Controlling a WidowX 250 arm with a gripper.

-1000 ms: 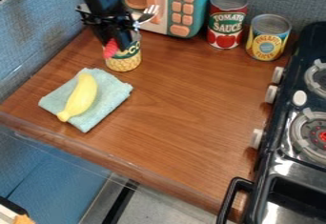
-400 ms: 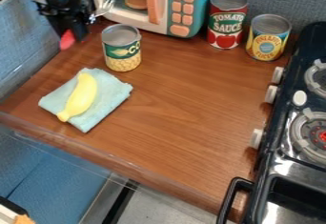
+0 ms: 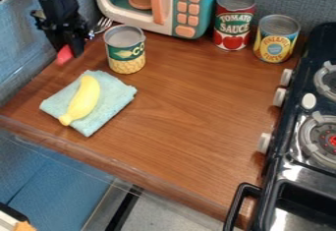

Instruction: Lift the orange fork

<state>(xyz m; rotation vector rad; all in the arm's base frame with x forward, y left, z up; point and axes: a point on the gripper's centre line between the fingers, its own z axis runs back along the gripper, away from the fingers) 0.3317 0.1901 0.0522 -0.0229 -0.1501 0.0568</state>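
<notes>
At the upper left, my gripper (image 3: 73, 52) is shut on the fork (image 3: 64, 55), left of the corn can. The fork's reddish-orange handle end pokes out below and left of the fingers. Its silver tines stick out on the gripper's right side, pointing up and right, near the corn can's rim. The middle of the fork is hidden by the gripper.
Close on the right stands the corn can (image 3: 126, 50). A yellow banana (image 3: 83, 100) lies on a folded teal cloth (image 3: 115, 93). Behind are a toy microwave (image 3: 191, 4), a tomato sauce can (image 3: 232, 21) and a pineapple can (image 3: 275, 41); a stove (image 3: 292, 146) is at right.
My gripper has moved left with the fork from above the corn can, uncovering the can. Since the middle frame it has come slightly lower. The other objects have stayed put.
</notes>
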